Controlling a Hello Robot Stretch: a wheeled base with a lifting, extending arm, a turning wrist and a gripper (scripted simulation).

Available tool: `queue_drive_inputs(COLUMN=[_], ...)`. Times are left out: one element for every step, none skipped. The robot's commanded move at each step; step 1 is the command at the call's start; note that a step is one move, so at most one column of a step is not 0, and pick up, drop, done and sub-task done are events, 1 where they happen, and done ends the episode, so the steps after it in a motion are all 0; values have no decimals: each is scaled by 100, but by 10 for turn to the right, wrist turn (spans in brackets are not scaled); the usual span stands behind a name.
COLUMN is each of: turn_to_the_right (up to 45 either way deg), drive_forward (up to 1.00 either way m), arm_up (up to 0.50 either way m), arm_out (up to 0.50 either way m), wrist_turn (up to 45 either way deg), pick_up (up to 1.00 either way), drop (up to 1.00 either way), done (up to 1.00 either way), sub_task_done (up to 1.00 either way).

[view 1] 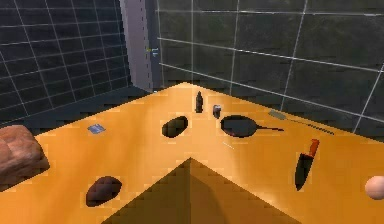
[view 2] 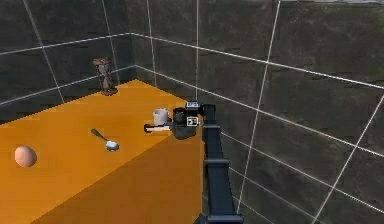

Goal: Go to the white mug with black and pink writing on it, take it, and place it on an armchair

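Arm (view 2: pixel 215 170) reaches out, its tool (view 2: pixel 176 126) near the white mug (view 2: pixel 160 117).

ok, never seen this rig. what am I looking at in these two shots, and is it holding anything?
It is a simulated wheeled robot with one extending arm. The forward view looks ahead from the robot over an orange countertop. A brown loaf of bread, a black frying pan, a red-handled knife and a pale egg lie on it. The arm side view looks out to the side where the arm reaches. The dark square bar is the arm, with the gripper at its far end. A white mug stands on the countertop by it, so I cannot tell whether it holds anything. A metal spoon lies nearby.
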Motion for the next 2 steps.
queue_drive_inputs(turn_to_the_right=[0,0], drive_forward=[0,0], arm_up=[0,10], arm_out=[0,0], wrist_turn=[0,0], pick_up=[100,0], drop=[0,0], done=[0,0], sub_task_done=[0,0])
